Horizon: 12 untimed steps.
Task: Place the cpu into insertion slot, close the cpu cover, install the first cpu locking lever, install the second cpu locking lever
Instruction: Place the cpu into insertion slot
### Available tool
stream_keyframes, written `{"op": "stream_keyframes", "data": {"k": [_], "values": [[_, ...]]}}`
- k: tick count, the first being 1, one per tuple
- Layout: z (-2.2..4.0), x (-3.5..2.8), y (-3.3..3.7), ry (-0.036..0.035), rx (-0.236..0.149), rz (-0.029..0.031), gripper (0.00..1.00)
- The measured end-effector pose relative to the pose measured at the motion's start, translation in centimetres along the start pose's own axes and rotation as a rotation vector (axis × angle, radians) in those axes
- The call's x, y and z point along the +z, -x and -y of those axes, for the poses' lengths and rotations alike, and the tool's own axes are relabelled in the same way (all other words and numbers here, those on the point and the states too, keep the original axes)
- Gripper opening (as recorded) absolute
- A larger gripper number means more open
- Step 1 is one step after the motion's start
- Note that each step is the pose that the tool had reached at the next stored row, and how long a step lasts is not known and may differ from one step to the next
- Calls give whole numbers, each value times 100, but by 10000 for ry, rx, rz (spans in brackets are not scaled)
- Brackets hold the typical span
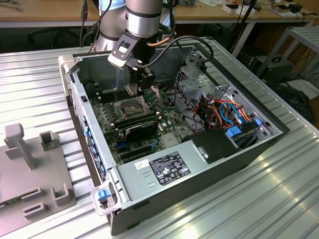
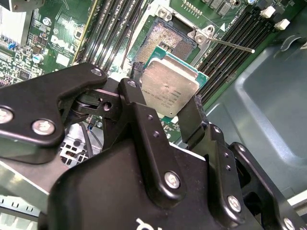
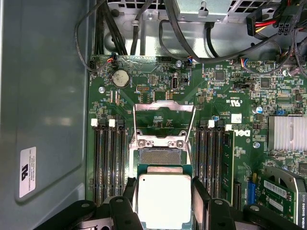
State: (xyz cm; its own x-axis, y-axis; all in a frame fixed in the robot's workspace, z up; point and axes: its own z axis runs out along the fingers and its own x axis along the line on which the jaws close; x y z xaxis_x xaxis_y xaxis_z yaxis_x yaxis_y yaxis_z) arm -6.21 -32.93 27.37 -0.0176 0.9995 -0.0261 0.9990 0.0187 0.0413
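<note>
My gripper (image 2: 165,115) is shut on the cpu (image 2: 168,88), a flat silver-topped square held by its edges between two black fingers (image 2: 136,103). The cpu (image 3: 163,199) hangs just above the insertion slot (image 3: 160,155), and part of the slot's gold-brown pin field (image 2: 165,40) shows beyond it. The cpu cover (image 3: 164,117) stands swung open at the slot's hinged edge. A thin locking lever (image 2: 235,46) sticks out, released, beside the slot. In the exterior view the gripper (image 1: 141,84) hovers over the slot (image 1: 130,107) inside the open computer case.
Long black memory slots (image 3: 108,158) flank the socket on both sides. A black-finned card (image 1: 142,124) lies just in front of it. The power supply (image 1: 169,167), a cable bundle (image 1: 224,109) and the case walls (image 1: 87,124) hem in the board. A grey fixture (image 1: 30,169) sits at the exterior view's left.
</note>
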Motion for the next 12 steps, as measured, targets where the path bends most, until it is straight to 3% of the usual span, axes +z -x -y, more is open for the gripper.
{"op": "stream_keyframes", "data": {"k": [2, 5, 12], "values": [[0, 2, 0, 0, 0, 0, 55], [2, 52, -1, -1, 0, 0, 55], [2, 59, -2, 0, 0, 0, 55]]}}
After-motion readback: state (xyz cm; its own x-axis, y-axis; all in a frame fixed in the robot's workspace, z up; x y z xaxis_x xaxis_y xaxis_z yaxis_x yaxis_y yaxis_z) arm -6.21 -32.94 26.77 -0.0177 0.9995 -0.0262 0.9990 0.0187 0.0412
